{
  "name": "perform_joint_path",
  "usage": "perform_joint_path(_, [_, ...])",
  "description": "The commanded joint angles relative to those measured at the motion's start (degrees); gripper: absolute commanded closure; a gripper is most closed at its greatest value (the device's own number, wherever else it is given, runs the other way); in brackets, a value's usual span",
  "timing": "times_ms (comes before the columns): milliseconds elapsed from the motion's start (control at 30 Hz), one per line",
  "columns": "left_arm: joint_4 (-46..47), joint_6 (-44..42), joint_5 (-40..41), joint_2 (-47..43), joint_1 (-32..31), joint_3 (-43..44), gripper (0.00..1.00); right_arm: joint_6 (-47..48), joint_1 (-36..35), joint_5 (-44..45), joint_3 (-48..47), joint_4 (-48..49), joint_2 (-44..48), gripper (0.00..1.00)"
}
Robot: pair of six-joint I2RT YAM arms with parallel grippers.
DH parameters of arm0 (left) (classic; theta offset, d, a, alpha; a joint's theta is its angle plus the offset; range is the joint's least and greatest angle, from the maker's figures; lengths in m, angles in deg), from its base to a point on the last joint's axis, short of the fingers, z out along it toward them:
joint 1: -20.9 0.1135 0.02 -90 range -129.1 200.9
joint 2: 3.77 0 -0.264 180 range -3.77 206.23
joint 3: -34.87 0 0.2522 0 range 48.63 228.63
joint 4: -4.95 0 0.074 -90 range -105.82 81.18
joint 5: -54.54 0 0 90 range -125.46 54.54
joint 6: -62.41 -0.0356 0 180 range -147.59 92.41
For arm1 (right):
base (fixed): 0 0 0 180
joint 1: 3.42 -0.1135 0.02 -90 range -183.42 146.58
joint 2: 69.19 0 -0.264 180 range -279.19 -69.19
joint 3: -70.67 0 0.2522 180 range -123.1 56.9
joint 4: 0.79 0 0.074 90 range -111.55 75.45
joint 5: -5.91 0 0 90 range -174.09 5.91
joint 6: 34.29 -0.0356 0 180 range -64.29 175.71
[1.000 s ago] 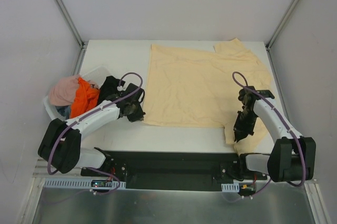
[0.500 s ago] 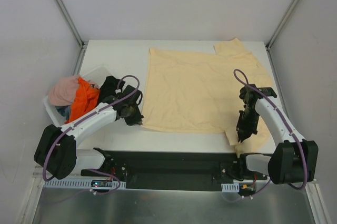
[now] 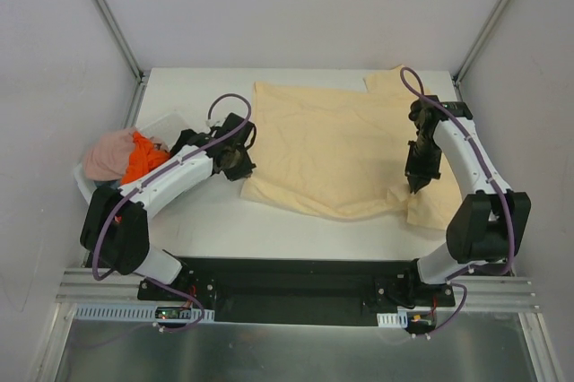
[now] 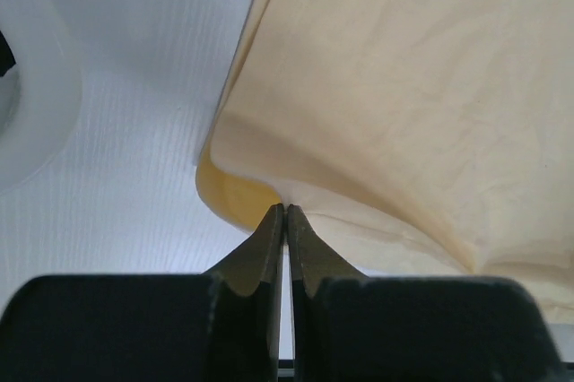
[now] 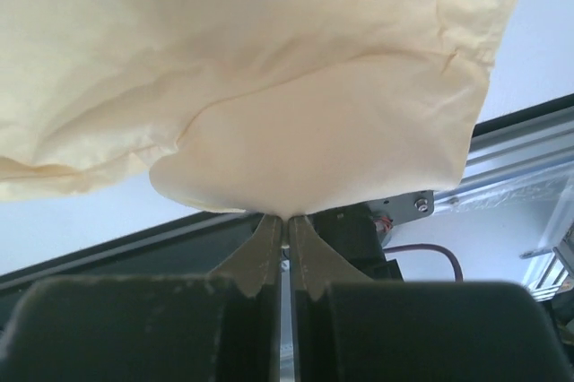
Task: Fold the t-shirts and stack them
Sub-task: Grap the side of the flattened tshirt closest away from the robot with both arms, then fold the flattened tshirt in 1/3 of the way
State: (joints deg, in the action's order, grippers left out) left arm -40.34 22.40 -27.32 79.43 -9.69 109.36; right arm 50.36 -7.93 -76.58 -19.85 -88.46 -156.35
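L gripper (image 4: 285,210) tight on yellow tee (image 4: 404,86)

L arm (image 3: 170,186) angled inward, L pincer (image 4: 285,212) clamped, R pincer (image 5: 287,219) clamped

Overhead view distant, downward; wrist views close; shared: shirt (image 3: 332,153).

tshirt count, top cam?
4. Yellow shirt on table, pinched by left gripper and right gripper; pink shirt, orange shirt, black shirt bunched at basket, left. More may hide beneath.
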Motion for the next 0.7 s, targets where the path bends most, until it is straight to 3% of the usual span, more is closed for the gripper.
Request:
perform_joint_path(0, [-0.64,-1.92,4.33,2.05,1.58,4.3,1.0,0.0,0.3,3.65,-5.86,-2.38,-2.75,0.99])
perform_joint_path(133, [-0.46,-3.41,5.04,4.16,2.9,6.68,1.0,0.51,0.38,2.07,-9.2,0.78,-5.91,0.99])
perform_joint_path(367, [0.5,-5.61,6.45,7.5,4.4,10.54,1.0,4.19,0.64,9.63,-18.95,0.7,-11.1,0.96])
perform_joint_path(667, [2.17,-8.68,7.68,15.06,5.54,17.04,1.0,13.16,0.91,6.21,-26.51,3.25,-19.88,0.89])
